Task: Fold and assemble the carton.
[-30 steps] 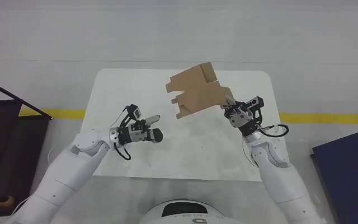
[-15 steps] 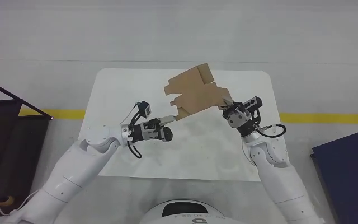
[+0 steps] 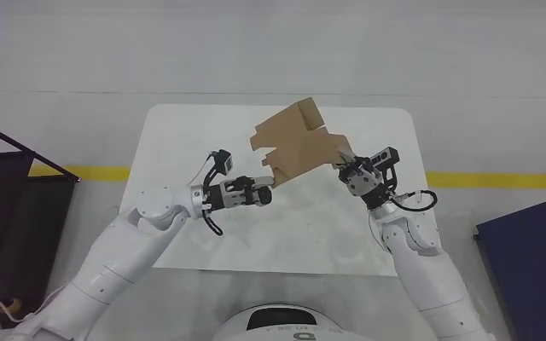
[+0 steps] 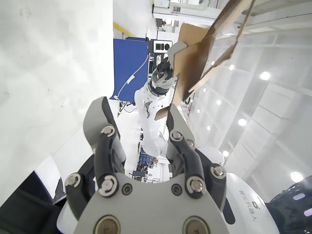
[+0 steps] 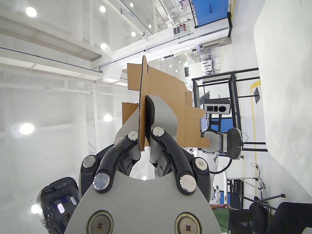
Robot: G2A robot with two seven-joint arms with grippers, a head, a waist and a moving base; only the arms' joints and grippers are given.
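A flat brown carton point(image 3: 299, 141) hangs tilted above the middle of the white table point(image 3: 188, 145). My right gripper point(image 3: 348, 164) is shut on its right edge; the corrugated edge is pinched between the fingers point(image 5: 149, 113), with the carton point(image 5: 168, 98) rising past them. My left gripper point(image 3: 269, 189) sits at the carton's lower left corner. Its jaws stand half open point(image 4: 139, 113), and a small flap corner point(image 4: 161, 114) pokes in beside one finger point(image 4: 176, 120). The carton point(image 4: 195, 57) rises beyond that gripper, with the right gripper point(image 4: 165, 70) behind it.
A yellow floor line point(image 3: 486, 180) runs under the table's sides. A dark frame point(image 3: 26, 205) stands on the floor at left, and a blue panel point(image 3: 516, 256) at right. The table's near half is bare.
My left arm has swung right from the table's left middle to the carton's lower left corner. The carton has tipped slightly in the right gripper.
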